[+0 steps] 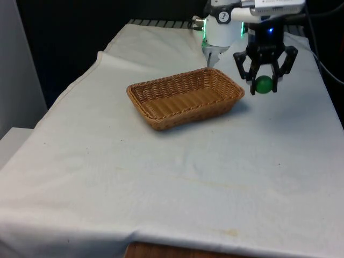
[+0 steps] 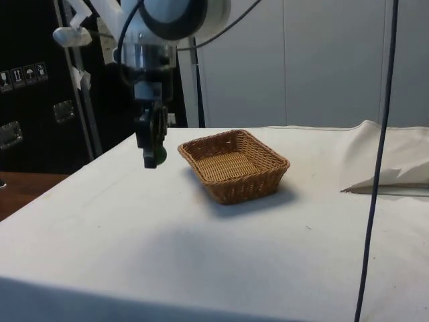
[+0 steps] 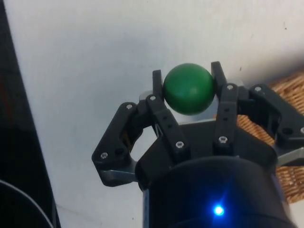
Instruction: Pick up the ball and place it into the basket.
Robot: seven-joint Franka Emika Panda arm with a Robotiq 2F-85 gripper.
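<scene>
The ball [image 1: 263, 85] is pinched in the end effector [image 1: 264, 87], held above the surface just beside the basket [image 1: 185, 97], toward the robot-end corner.

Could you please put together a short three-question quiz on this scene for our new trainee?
1. True or false: the green ball lies in the wicker basket.
2. What does the claw hold?
3. In the front view, the claw hangs: A) over the basket, B) to the basket's right, C) to its left?

Key: 1. False, the ball is held above the white cloth. 2. The green ball. 3. B.
</scene>
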